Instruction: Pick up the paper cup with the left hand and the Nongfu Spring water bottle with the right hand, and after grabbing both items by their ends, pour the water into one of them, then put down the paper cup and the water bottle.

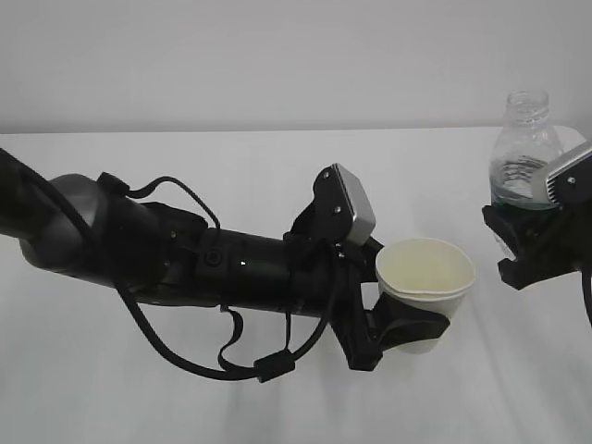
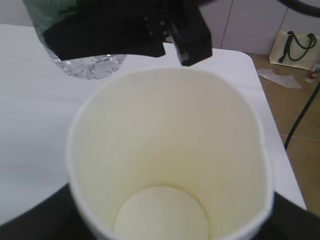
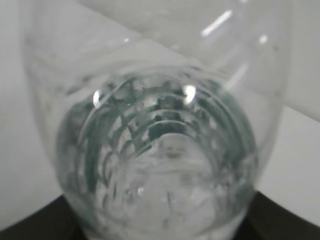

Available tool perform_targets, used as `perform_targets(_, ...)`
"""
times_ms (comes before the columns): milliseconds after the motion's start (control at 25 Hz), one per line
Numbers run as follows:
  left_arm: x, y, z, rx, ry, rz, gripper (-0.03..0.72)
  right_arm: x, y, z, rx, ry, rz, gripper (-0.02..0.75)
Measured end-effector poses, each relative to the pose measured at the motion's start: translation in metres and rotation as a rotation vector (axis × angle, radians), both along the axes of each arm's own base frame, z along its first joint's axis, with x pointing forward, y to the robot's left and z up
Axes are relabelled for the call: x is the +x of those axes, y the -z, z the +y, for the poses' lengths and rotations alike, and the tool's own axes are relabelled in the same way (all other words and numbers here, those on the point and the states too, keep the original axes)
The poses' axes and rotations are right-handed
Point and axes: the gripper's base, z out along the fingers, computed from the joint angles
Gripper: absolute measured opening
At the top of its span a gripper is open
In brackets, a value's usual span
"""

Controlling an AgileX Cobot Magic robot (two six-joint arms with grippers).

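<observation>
The white tabletop [image 1: 277, 398] lies bare on the left and near side, with open room under and around the left arm [image 1: 185, 259], a black cylinder wrapped in cables that stretches from the left edge to the middle. The left gripper [image 1: 413, 324] clasps the paper cup [image 1: 425, 277] around its lower wall, holding it upright above the tabletop. The cup is smooth white paper with a rolled rim, a tapered wall and a pale cream inside; no liquid shows on its round bottom [image 2: 161, 212]. A clear gap separates it from the Nongfu Spring water bottle [image 1: 525, 153] at the right edge. The right gripper [image 1: 536, 236] grips the bottle around its lower body, holding it upright, capless neck uppermost. Its clear ribbed plastic shows a dark green band.
</observation>
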Motion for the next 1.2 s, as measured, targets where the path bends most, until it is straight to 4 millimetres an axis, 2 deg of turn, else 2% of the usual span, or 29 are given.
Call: perform_targets(1200,-0.0014,0.0,-0.0009,0.0,0.008,-0.001,0.491,0.0008,-0.0024,0.0005,-0.484,-0.184,-0.16,0.41)
